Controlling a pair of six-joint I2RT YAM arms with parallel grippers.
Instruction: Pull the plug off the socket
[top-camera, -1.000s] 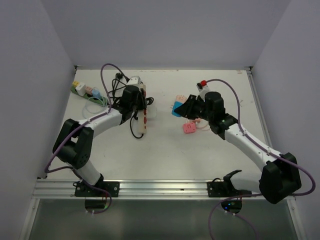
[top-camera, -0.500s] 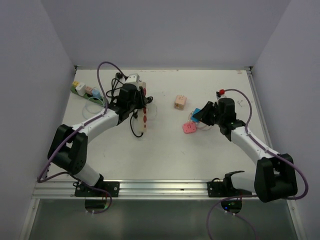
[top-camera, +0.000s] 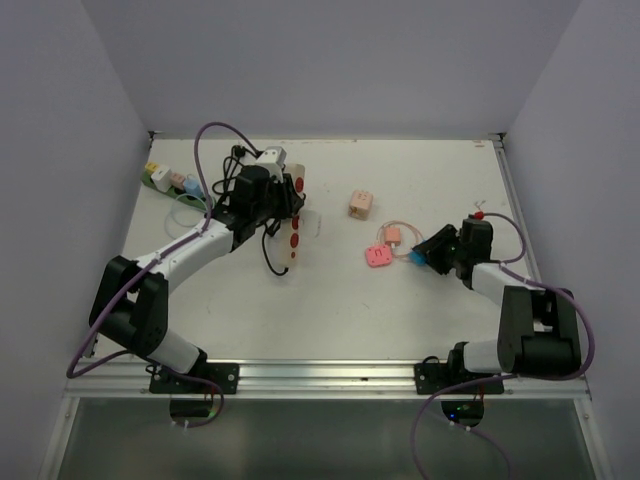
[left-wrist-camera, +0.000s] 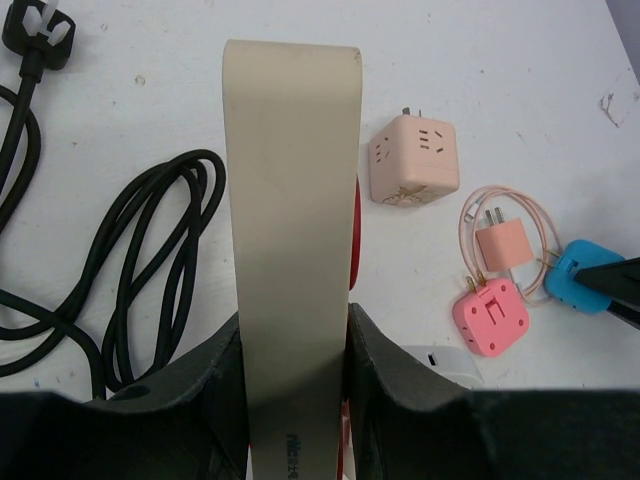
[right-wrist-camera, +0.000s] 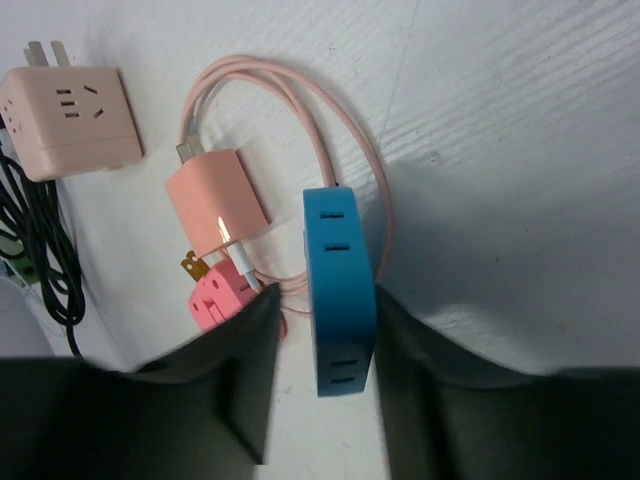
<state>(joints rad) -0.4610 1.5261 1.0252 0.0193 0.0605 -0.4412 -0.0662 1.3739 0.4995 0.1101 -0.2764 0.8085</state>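
- Pinching the strip (left-wrist-camera: 290, 180) from both sides, the left end effector (left-wrist-camera: 295, 340) has its fingers pressed against the long cream body near one end.
- The strip is held up above the desk, just left of the middle toward the rear. Its cream back faces the wrist camera and its red outlet face is turned to the side.
- A black cord (left-wrist-camera: 150, 270) is coiled on the desk just beside the strip.
- The right end effector (right-wrist-camera: 325, 340) is opening around a blue plug (right-wrist-camera: 335, 260), one finger on each long side.
- The plug is well apart from the strip, low over the right side of the desk. I cannot tell whether it touches the surface.
- Just beside the plug lie a peach charger (right-wrist-camera: 215, 205) with a looped pink cable and a pink adapter (right-wrist-camera: 220, 295).
- A peach cube (left-wrist-camera: 413, 160) sits between the strip and these.
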